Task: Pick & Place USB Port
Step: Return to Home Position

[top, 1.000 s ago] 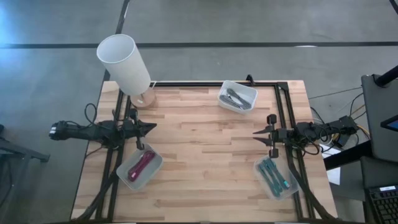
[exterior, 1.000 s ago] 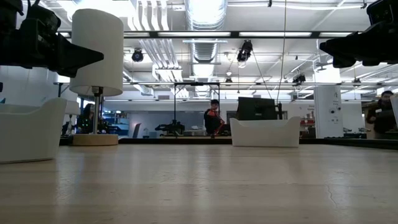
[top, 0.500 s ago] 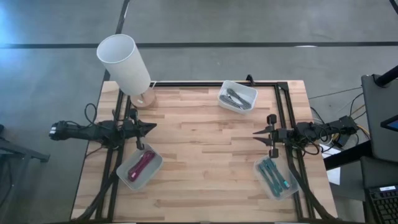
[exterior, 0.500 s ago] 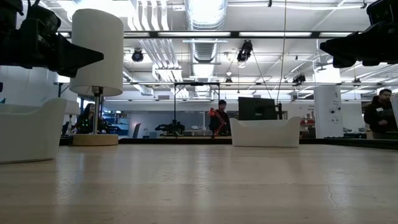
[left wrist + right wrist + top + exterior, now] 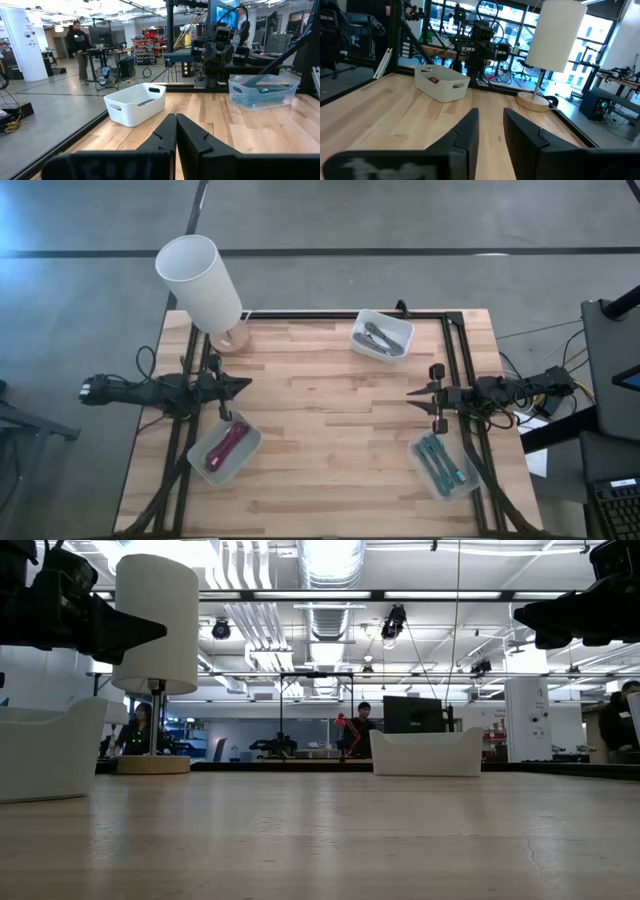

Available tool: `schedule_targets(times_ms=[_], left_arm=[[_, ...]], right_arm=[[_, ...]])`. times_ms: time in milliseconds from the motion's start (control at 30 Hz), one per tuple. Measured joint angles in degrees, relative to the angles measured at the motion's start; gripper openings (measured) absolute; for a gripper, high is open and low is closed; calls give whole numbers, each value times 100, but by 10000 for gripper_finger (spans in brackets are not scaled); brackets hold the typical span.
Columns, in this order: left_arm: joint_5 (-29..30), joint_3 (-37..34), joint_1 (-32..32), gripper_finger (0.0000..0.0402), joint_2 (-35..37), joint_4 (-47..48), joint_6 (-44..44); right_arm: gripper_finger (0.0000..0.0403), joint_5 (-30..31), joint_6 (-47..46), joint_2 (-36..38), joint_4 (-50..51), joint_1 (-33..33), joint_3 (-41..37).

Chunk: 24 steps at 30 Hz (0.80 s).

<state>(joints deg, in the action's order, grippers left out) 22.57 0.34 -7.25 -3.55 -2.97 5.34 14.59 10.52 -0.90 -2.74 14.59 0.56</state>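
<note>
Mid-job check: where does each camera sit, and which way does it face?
High: above the table, looking straight down; shows left tool and right tool.
Low: at tabletop height, looking level into the room; arm ends in upper corners.
Left wrist: behind the shut left tool, facing the right arm, transparent bin.
Right wrist: behind the open right tool, facing the left arm, gray bin.
Shared: high, low and right wrist show the lamp.
</note>
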Motion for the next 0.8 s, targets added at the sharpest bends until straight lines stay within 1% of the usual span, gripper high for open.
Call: schedule_targets(times_ms=[367, 800], left_arm=[[-1, 0, 0, 12, -2, 0, 1], [0, 0, -4, 12, -2, -1, 0]], right_arm=[[68, 0, 0, 1, 0, -1, 0], [87, 0, 0, 0, 0, 0, 0]])
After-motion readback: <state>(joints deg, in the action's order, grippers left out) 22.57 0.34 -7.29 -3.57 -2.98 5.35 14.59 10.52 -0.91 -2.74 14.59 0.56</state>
